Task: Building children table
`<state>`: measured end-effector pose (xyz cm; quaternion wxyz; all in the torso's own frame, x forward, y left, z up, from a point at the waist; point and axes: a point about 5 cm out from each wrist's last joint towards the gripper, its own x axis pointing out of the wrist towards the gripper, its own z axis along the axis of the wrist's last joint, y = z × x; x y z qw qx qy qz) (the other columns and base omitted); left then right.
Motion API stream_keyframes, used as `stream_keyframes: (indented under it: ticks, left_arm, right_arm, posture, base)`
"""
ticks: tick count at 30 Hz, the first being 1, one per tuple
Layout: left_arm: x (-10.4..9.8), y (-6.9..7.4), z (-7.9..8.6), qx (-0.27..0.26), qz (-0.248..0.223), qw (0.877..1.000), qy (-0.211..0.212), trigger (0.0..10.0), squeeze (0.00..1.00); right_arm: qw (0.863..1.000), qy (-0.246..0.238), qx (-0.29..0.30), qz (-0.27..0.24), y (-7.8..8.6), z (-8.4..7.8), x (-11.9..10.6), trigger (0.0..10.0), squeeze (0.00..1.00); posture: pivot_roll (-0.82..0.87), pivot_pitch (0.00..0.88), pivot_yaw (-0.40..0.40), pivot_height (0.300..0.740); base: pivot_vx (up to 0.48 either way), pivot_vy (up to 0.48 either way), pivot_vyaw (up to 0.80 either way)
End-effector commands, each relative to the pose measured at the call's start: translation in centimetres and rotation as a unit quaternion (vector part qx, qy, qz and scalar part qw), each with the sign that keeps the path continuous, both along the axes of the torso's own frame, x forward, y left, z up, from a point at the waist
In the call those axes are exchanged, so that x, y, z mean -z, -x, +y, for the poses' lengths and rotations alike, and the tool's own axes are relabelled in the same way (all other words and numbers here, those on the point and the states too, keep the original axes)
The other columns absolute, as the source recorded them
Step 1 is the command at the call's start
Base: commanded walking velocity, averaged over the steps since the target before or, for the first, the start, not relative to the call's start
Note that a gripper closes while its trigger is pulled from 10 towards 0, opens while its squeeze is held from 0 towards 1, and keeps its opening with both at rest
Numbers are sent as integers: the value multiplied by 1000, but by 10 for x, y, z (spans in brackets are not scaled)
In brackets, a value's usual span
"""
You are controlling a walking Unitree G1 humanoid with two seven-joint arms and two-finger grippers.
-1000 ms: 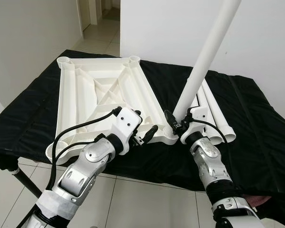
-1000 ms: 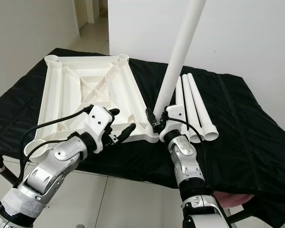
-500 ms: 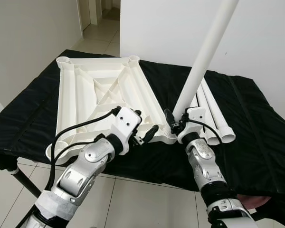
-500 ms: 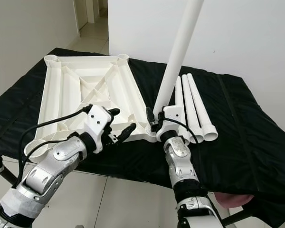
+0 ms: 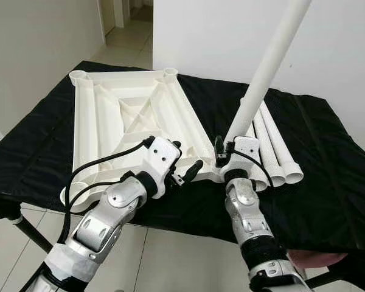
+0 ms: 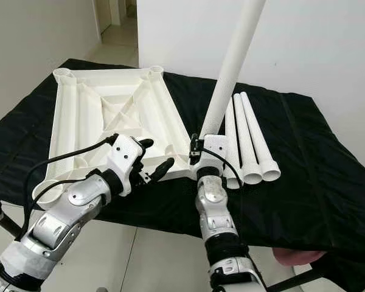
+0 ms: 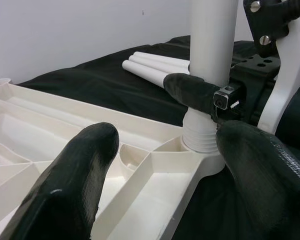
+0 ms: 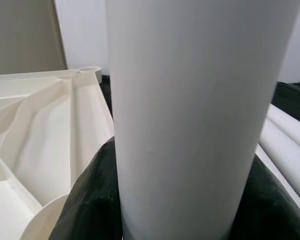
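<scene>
In the left eye view, a white plastic tabletop [image 5: 131, 118] is lying upside down across the upper left of a black cloth-covered table [image 5: 328, 164]. The right gripper [image 5: 226, 148] is clamping the base of a white table leg [image 5: 264, 70] that is rising steeply toward the top right, its foot sitting at the tabletop's near right corner socket. Three spare legs [image 5: 274, 152] are lying side by side just right of it. The left gripper [image 5: 185, 169], fingers spread apart and holding nothing, is hovering at the tabletop's near edge, lower centre.

In the left wrist view, two black fingers [image 7: 70, 185] are standing wide apart either side of the corner socket [image 7: 202, 142], where the leg is entering it.

In the right wrist view, the leg [image 8: 200, 115] is running down the centre, gripped between black pads [image 8: 92, 205].
</scene>
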<state>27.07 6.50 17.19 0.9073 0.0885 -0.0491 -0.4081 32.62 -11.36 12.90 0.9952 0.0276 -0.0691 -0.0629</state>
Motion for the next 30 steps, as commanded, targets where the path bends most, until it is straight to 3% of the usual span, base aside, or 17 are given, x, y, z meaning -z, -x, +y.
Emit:
stream_keyframes:
  ticks: [1,7,13,14,26,30]
  left_arm:
    - [0,5,-7,69,6,998,-13,10000,0]
    - [-1,5,-9,70,4,997,-11,10000,0]
    - [-1,6,-11,71,5,997,-6,10000,0]
    - [-1,6,-12,72,5,997,-6,10000,0]
    - [1,7,-14,79,9,997,-8,10000,0]
    - [3,8,-15,80,14,997,-10,10000,0]
  right_arm:
    - [997,8,41,67,7,-15,27,10000,0]
    - [996,13,72,59,7,-24,23,10000,0]
    - [998,-1,67,11,2,-33,7,10000,24]
    - [998,0,68,6,2,-35,5,10000,1000]
    - [999,-1,37,-14,-3,-41,-3,10000,1000]
    - [1000,-15,-25,-5,-5,-36,0,10000,1000]
  posture:
    - [14,0,-49,740]
    - [11,0,-55,740]
    - [9,0,-57,740]
    - [7,0,-56,740]
    - [3,0,-54,740]
    - [3,0,-53,740]
  base:
    - [0,0,0]
    - [0,0,0]
    - [0,0,0]
    - [0,0,0]
    - [0,0,0]
    - [0,0,0]
